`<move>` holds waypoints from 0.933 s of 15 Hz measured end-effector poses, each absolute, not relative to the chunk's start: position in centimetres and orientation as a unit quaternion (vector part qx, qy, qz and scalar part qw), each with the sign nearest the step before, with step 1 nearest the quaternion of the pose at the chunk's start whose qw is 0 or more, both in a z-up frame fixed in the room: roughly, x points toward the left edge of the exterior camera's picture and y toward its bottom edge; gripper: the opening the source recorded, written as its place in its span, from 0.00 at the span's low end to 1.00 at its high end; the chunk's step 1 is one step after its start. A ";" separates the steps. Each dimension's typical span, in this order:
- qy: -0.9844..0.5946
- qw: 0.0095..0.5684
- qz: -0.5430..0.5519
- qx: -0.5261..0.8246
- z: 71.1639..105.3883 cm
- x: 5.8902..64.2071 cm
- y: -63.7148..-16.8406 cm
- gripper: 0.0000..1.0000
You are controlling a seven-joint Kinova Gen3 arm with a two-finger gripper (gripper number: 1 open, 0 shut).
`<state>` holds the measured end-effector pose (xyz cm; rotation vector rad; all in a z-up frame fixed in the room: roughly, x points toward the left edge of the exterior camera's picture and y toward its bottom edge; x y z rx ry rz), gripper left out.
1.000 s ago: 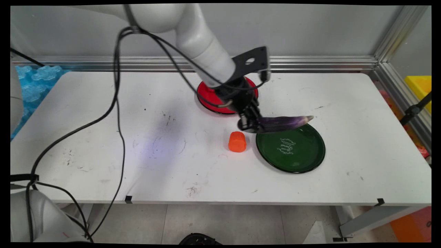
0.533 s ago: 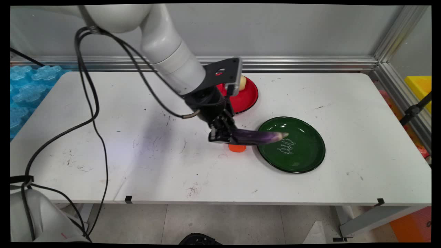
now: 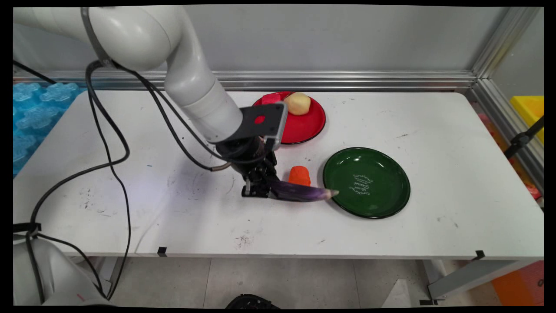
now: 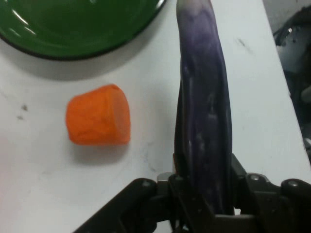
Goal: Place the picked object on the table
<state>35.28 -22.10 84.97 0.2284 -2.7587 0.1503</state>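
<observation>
Gripper (image 3: 259,189) is closed on the thick end of a long purple eggplant (image 3: 300,191), and from my screen I see it low over the white table (image 3: 434,130), in front of the orange carrot piece (image 3: 299,175). The eggplant lies almost level and points to the green plate (image 3: 384,193); its pale tip is just at the plate's near left rim, not over the middle. I cannot tell if the eggplant touches the table or hangs a little above it.

In the hand view the two fingers (image 4: 238,170) press the eggplant (image 4: 204,107) from both sides, the carrot piece (image 4: 98,121) stands apart on its left, and the green plate (image 4: 73,29) is beyond it, empty as far as I see.

Behind, well apart, the red plate (image 3: 309,125) carries a yellowish potato (image 3: 297,103)
</observation>
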 end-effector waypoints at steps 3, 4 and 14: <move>-0.981 0.174 0.047 0.073 82.9 35.1 -22.0 0.00; -0.981 0.172 0.045 0.072 82.2 34.9 -22.0 0.00; -0.983 0.167 0.042 0.061 77.9 34.0 -23.2 0.00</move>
